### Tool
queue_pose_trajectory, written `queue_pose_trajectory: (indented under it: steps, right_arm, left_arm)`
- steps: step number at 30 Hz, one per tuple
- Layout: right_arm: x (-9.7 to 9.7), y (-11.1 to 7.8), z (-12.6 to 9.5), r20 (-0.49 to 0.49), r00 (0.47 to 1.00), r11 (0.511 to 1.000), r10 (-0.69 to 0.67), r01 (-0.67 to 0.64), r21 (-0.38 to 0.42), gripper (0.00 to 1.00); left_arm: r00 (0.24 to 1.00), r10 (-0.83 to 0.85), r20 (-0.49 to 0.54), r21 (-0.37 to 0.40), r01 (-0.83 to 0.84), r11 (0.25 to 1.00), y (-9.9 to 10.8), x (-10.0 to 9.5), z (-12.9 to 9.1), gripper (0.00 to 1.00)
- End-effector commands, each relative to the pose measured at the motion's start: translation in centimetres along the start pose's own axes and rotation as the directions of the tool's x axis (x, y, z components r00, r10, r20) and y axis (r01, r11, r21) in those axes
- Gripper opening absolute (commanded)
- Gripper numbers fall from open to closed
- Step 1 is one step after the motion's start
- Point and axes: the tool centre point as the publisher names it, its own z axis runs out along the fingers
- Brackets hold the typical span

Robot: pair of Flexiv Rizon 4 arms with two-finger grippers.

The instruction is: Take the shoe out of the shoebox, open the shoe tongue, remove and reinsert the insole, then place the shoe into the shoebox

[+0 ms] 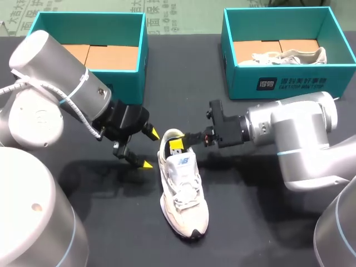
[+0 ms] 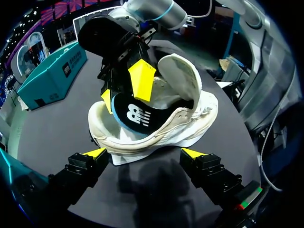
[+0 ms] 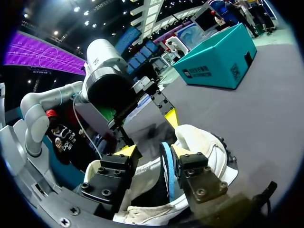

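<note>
Note the white lace-up mesh trainer (image 1: 181, 192) standing on its sole on the dark surface (image 1: 250, 222), outside both boxes. At the trainer's heel opening, find the right pincer (image 1: 178, 143) clenched on the black foam insole with a blue edge (image 2: 135, 114), one yellow tip on each face, the insole tilted up at the heel end. Just beside the trainer's heel, on the side away from the right arm, find the left pincer (image 2: 145, 153) released, tips spread wide and touching nothing. Beyond the heel, see a teal cardboard shoebox (image 1: 289, 83) holding a second pale trainer (image 1: 289, 55), and a matching teal box (image 1: 83, 14) showing only bare cardboard.

Cannot tell from here whether coming out or going back in. Either way, with nothing pinning the trainer down, expect dragging or tipping toward the right arm under an angled pull or push. Watch for the thin foam slipping from the grip, or folding and bunching at the heel collar instead of sliding flat to the toe. Beware too of the two pincers colliding so close together over the heel.
</note>
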Motion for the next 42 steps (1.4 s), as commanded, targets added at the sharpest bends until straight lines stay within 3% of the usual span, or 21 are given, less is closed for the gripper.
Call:
queue_pose_trajectory:
  steps: [1,18,36,40,41,42]
  right_arm:
    - [0.5,0.3,-0.8,0.018,1.000,1.000,0.001,-0.001,0.011,0.48]
    - [0.1,1.5,-3.1,0.125,0.992,0.998,-0.004,-0.004,0.064,0.50]
    - [-1.7,3.5,-8.0,0.311,0.948,0.971,0.064,-0.131,0.201,0.48]
    - [-1.8,3.9,-8.8,0.334,0.940,0.966,0.071,-0.149,0.211,0.37]
    - [-1.7,4.0,-9.0,0.351,0.934,0.964,0.074,-0.157,0.214,0.25]
    - [-1.6,4.1,-9.2,0.366,0.928,0.961,0.076,-0.165,0.221,0.00]
  left_arm:
    - [1.000,0.008,-0.009,-0.005,-0.009,1.000,-0.1,0.0,-0.4,1.00]
    - [1.000,0.019,-0.007,-0.041,-0.019,0.999,1.4,-0.1,-3.1,1.00]
    - [0.988,0.128,-0.083,-0.119,-0.137,0.983,3.4,-0.9,-10.6,1.00]
    - [0.983,0.155,-0.097,-0.128,-0.167,0.978,3.6,-1.0,-12.2,1.00]
    - [0.981,0.165,-0.098,-0.123,-0.176,0.977,3.6,-1.2,-12.8,1.00]
    - [0.978,0.178,-0.104,-0.117,-0.190,0.975,3.6,-1.2,-13.2,1.00]
